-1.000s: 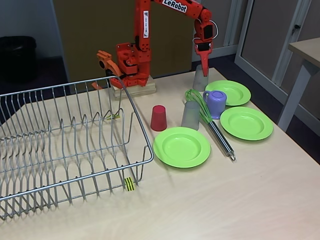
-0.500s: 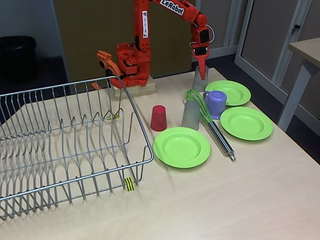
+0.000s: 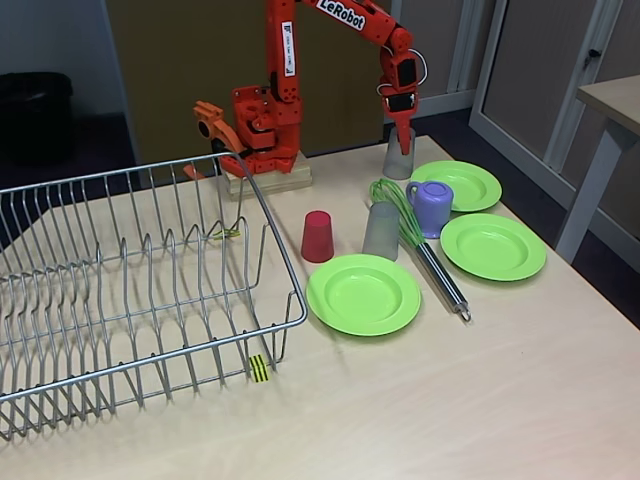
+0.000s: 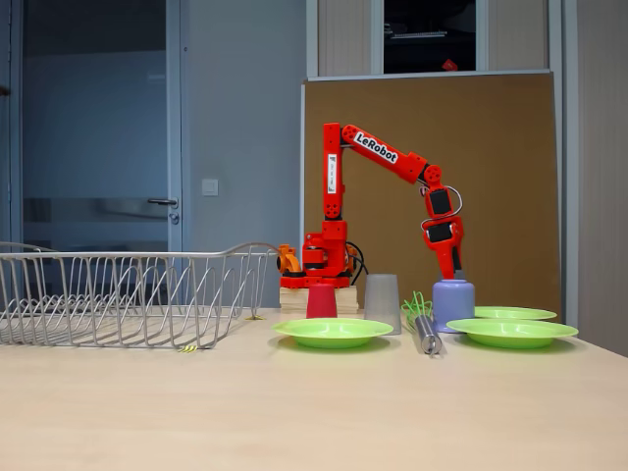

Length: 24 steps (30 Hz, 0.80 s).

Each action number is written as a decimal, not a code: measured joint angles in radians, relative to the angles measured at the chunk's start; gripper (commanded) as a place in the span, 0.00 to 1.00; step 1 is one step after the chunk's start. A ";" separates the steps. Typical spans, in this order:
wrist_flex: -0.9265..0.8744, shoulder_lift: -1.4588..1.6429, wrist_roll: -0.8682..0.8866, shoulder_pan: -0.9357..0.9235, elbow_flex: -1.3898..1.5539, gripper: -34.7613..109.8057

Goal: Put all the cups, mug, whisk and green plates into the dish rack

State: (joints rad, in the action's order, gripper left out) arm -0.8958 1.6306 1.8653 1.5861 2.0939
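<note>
In a fixed view, dish rack lies left; cups, mug, whisk, plates right.

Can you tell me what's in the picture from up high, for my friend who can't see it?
An orange robot arm reaches its gripper down onto a grey cup at the back of a pale table. Nearby sit three green plates, a red cup, another grey cup, a purple mug and a green whisk. An empty wire dish rack stands on the left.

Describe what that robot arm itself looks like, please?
The arm is bright orange-red, built of blocky jointed segments. White labels with black lettering mark it: "LeRobot" on the sloping link, another strip on the upright one. A thin pale cable loops by the wrist. Its claw is slim and tapered. The base sits on a wooden block.
</note>
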 measured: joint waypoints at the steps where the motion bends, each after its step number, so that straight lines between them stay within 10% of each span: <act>1: -0.011 0.005 -0.008 -0.006 0.000 0.29; 14: -0.506 0.213 -0.224 -0.118 -0.272 0.30; 24: -0.862 0.483 -0.784 -0.548 -0.422 0.29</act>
State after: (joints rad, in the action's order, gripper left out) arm -1.7579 2.1138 1.0815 1.0385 1.6720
